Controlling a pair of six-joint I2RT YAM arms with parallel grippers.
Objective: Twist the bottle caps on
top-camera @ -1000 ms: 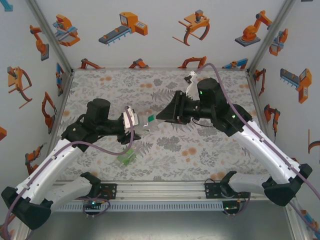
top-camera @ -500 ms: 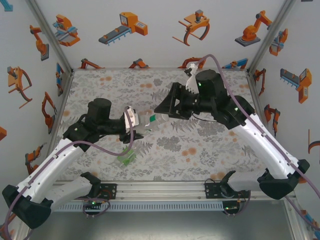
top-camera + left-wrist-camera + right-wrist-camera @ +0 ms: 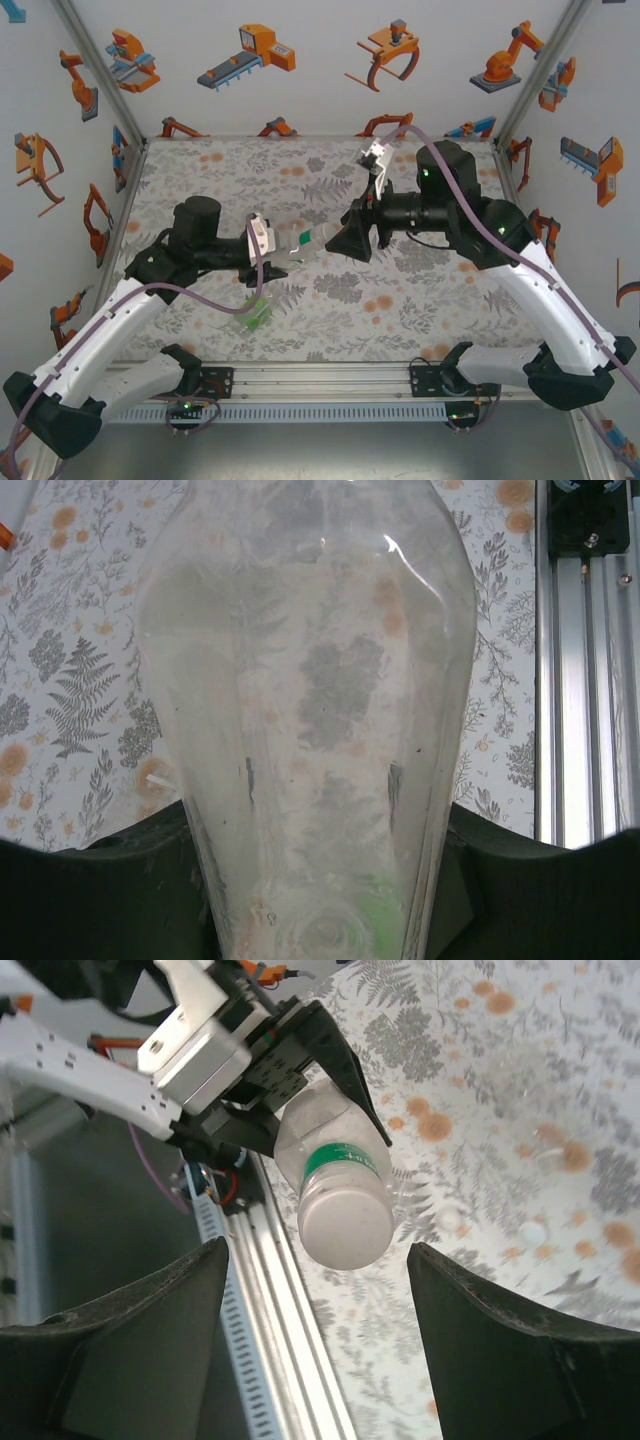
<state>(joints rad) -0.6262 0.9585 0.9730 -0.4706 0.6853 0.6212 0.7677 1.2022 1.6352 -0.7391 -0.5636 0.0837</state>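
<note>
1. Evidently the left gripper (image 3: 320,900) is clamped tight on the clear bottle (image 3: 310,730), holding it level above the table (image 3: 450,310) so its neck faces the other arm
2. The white cap (image 3: 345,1222) sits on that neck
3. The right gripper (image 3: 315,1260) gapes around the cap, gripping nothing, placed to close and twist
</note>
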